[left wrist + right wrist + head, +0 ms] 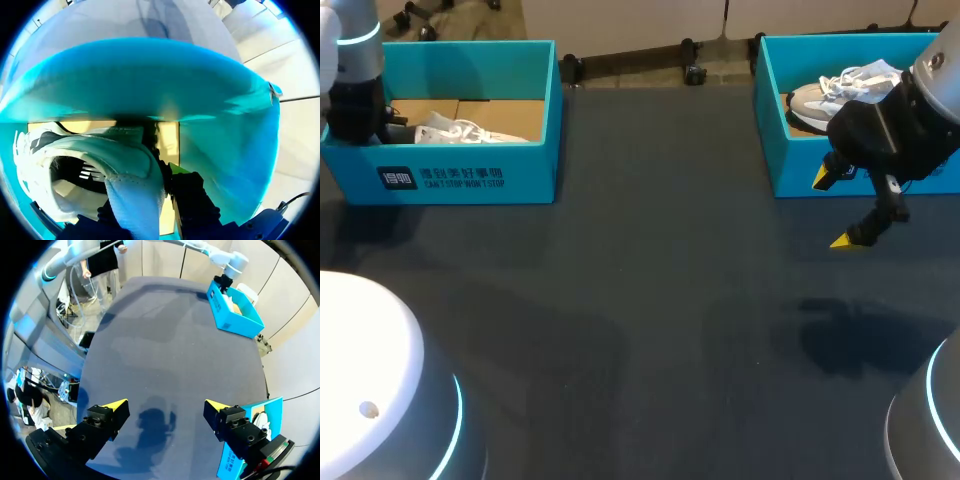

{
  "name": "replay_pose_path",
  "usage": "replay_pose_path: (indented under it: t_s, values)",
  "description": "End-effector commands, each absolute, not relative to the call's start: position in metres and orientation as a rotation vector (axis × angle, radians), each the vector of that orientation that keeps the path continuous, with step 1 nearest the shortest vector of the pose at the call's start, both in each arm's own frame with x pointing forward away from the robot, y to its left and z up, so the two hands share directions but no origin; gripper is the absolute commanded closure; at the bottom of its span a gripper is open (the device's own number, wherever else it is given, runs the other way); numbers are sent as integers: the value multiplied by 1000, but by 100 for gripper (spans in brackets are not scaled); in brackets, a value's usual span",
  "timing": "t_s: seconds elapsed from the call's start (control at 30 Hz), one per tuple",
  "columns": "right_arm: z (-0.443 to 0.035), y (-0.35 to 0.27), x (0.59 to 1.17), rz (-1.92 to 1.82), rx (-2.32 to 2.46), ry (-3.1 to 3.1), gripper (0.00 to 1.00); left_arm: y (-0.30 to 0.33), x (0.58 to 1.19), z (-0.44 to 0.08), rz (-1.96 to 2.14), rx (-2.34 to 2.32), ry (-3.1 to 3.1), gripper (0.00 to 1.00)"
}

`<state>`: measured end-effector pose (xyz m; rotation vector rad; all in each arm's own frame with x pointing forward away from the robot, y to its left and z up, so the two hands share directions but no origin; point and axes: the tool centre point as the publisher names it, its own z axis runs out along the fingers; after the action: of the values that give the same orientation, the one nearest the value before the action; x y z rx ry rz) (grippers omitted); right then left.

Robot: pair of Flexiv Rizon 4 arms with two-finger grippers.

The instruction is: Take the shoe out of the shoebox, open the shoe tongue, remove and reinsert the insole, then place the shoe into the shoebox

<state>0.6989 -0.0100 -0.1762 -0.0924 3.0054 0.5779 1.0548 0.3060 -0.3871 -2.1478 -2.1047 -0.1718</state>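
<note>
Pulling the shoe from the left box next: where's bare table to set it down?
Bare: the table between the left shoebox and the right shoebox, down to the near edge. Crowded: before the right shoebox, where the right gripper hangs open.

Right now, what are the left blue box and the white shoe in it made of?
The blue box looks like cardboard: thin flat matte teal walls and a plain brown floor inside. The white shoe seems soft synthetic leather or fabric: its heel tab shows tiny punched holes and a smooth, padded surface. Which one, I cannot tell.
</note>
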Motion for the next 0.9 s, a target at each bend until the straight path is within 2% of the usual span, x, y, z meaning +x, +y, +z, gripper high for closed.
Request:
replay_pose_path:
  t_s: [0.03,0.07,0.27,0.33,0.47,0.53,0.6,0.7,0.73,0.9]
  values:
    - [-177,-8,701,573,-91,3010,0,304,1058,-387,-162,-2147,-2099,59]
    - [-177,-8,701,573,-91,3010,0,304,1058,-385,-159,-2150,-2099,55]
    - [-177,-8,701,573,-91,3010,0,304,1058,-378,-145,-2161,-2101,51]
    - [-177,-8,701,573,-91,3010,0,304,1058,-376,-140,-2163,-2101,42]
    - [-177,-8,701,573,-91,3010,0,303,1056,-370,-131,-2174,-2098,40]
    - [-177,-8,701,573,-91,3010,0,302,1056,-367,-125,-2183,-2096,31]
    - [-177,-8,701,573,-91,3010,0,301,1056,-364,-121,-2187,-2095,29]
    - [-177,-8,701,573,-91,3010,0,298,1056,-359,-116,-2198,-2094,20]
    - [-177,-8,701,573,-91,3010,0,298,1056,-356,-114,-2203,-2092,13]
    - [-177,-8,701,573,-91,3010,0,296,1055,-346,-112,-2225,-2087,1]
